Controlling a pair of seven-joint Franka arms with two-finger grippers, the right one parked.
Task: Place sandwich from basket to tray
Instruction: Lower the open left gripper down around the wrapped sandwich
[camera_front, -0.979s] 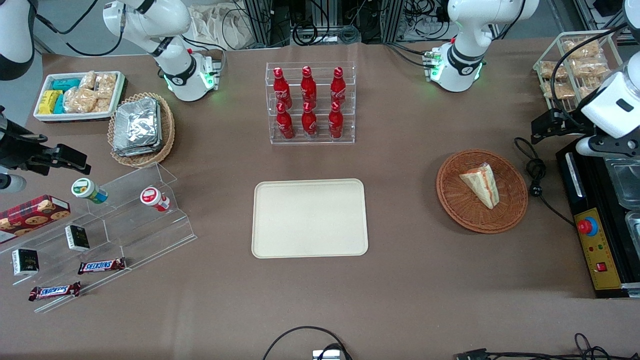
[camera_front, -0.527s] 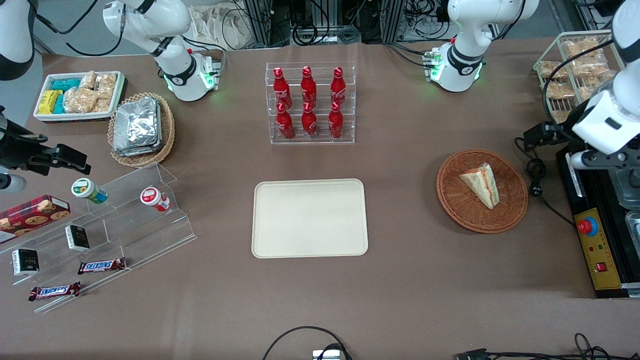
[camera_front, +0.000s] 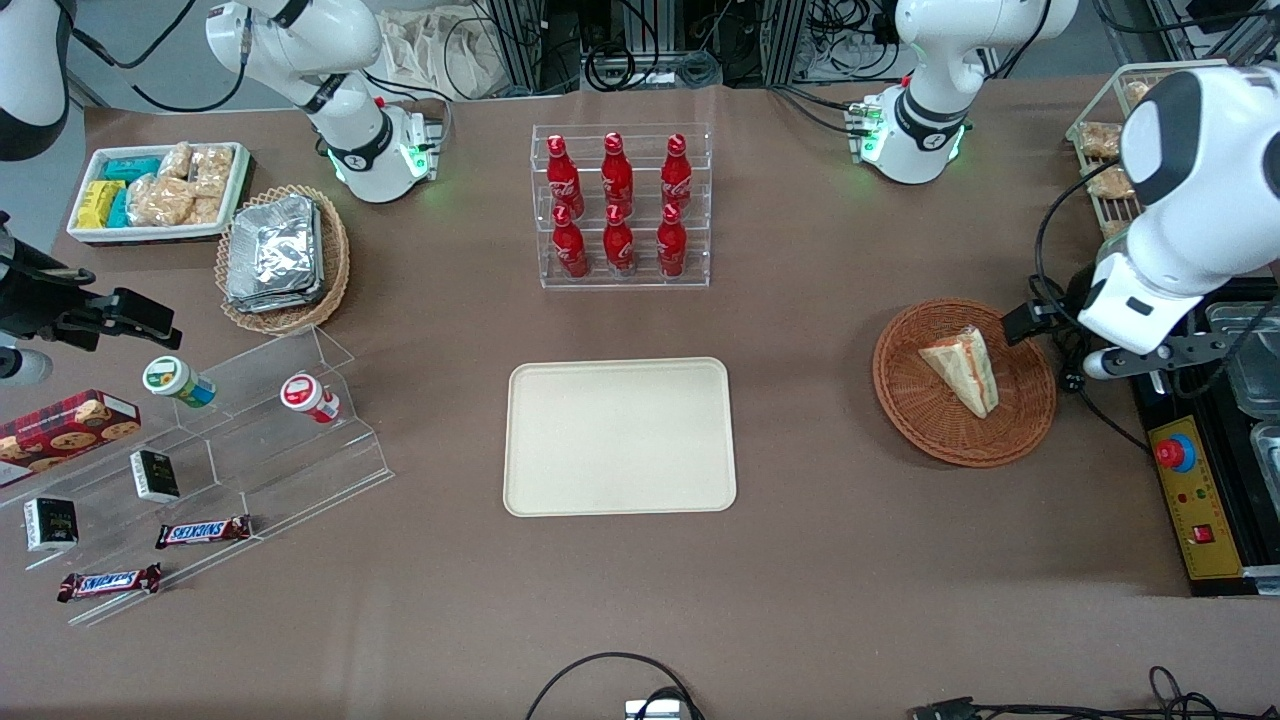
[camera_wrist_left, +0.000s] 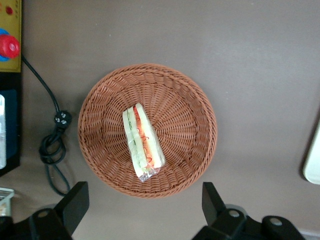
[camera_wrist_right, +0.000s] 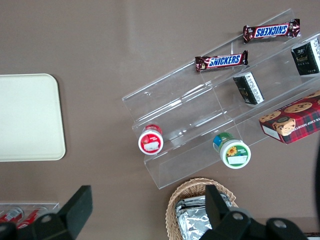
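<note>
While the gripper (camera_wrist_left: 142, 212) hovers released above the basket (camera_wrist_left: 190, 125), the clear-wrapped triangular sandwich (camera_wrist_left: 142, 142) rests inside the round woven wicker.

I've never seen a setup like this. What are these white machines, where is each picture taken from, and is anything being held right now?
The white machines are two robot arms bolted to a brown table. One picture looks down on the table from the front; the other two come from small cameras on the arms' wrists.

Only one arm works. Its gripper, a two-fingered claw, hangs open above the basket and holds nothing. In the basket lies a wrapped sandwich, seen close up in that arm's wrist view. The tray, where the sandwich should go, is bare, so the job has not begun.

Also on the table: a rack of red bottles, a clear stand with chocolate bars, and a lighter basket of foil packets.
</note>
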